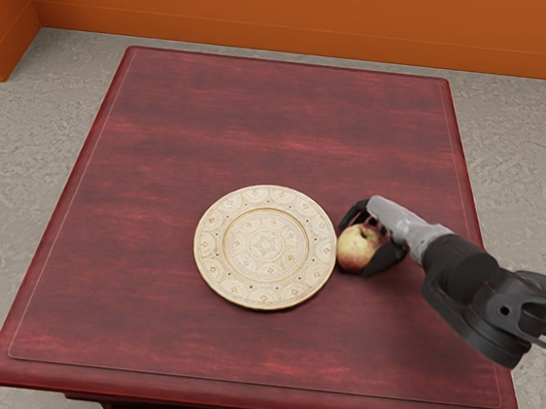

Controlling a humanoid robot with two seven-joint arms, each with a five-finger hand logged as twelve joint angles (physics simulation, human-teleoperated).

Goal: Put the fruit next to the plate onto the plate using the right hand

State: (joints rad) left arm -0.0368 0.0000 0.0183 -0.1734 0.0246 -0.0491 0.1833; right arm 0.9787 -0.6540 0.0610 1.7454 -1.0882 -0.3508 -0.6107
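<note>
**A:** What worries you most here?

**B:** The grip. The right hand [379,237] has its dark fingers curled round the apple [355,247], some over its upper side and some under its lower right. The side facing the plate looks bare. If the hold is shallow, I judge the round fruit could slip out to the left as it rises and roll across the desk [263,116].

**A:** And the plate?

**B:** The plate [265,247] lies at the middle of the frame. The apple sits just right of its rim, so near that I cannot tell whether they touch. A low sideways sweep could catch that rim and shove or tip the plate, so the lift needs to clear it first.

**A:** Is the apple off the desk?

**B:** I cannot tell. It looks to rest on the surface or barely above it.

**A:** How is the arm posed?

**B:** It enters from the right edge, low in the frame. The bulky dark forearm slants up and left to a pale grey wrist, and the hand meets the apple from its right. Nothing lies on the plate, and no left arm shows.
</note>
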